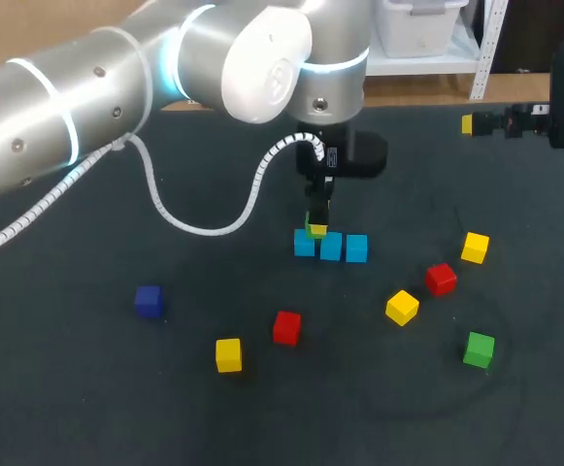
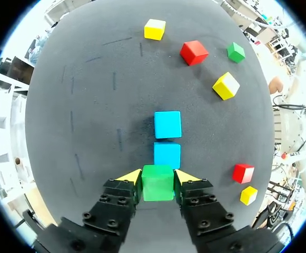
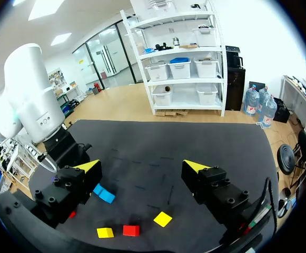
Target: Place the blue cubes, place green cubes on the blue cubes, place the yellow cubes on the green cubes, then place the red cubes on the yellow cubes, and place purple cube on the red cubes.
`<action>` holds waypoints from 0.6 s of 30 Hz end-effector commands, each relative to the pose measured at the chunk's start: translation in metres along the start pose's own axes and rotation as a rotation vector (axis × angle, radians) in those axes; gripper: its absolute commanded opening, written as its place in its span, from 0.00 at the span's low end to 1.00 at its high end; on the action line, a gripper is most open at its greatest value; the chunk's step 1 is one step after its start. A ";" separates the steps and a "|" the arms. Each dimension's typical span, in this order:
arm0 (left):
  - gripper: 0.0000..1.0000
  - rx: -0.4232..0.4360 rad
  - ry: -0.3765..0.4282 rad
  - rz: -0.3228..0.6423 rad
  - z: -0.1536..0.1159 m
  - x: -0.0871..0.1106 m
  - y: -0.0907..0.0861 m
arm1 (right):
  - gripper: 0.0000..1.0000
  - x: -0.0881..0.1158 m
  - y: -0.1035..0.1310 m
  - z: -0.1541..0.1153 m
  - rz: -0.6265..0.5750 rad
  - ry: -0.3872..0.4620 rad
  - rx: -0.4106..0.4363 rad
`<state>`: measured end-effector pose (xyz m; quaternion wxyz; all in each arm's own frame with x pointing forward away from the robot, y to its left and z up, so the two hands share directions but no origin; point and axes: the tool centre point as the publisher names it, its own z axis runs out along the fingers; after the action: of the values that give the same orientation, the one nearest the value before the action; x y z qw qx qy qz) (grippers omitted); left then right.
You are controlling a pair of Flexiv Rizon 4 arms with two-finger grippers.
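Three light blue cubes (image 1: 331, 247) lie in a row at the table's middle. My left gripper (image 1: 316, 219) stands over the row's left end, shut on a green cube (image 1: 315, 230) that sits on or just above the left blue cube. In the left wrist view the green cube (image 2: 158, 183) fills the gap between the yellow tips of the left gripper (image 2: 157, 176), with two blue cubes (image 2: 167, 125) ahead; the third is hidden beneath. My right gripper (image 3: 142, 168) is open and holds nothing, off at the table's far right (image 1: 476, 123).
Loose on the table are two red cubes (image 1: 286, 327) (image 1: 441, 279), three yellow cubes (image 1: 228, 354) (image 1: 402, 307) (image 1: 475, 247), a second green cube (image 1: 479, 349) and a dark purple-blue cube (image 1: 148, 300). The left arm's cable (image 1: 204, 225) hangs over the mat.
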<state>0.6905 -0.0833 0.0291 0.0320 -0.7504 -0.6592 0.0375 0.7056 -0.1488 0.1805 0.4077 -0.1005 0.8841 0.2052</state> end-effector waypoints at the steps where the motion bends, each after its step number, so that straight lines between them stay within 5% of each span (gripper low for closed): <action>1: 0.40 0.009 0.007 0.000 0.000 -0.001 0.004 | 1.00 0.000 -0.001 0.000 -0.001 0.000 -0.003; 18: 0.45 0.020 0.002 -0.033 -0.005 0.006 0.003 | 1.00 0.000 -0.001 0.000 -0.001 0.000 -0.003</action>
<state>0.6928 -0.0789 0.0314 0.0383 -0.7392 -0.6711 0.0417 0.7056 -0.1488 0.1805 0.4077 -0.1005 0.8841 0.2052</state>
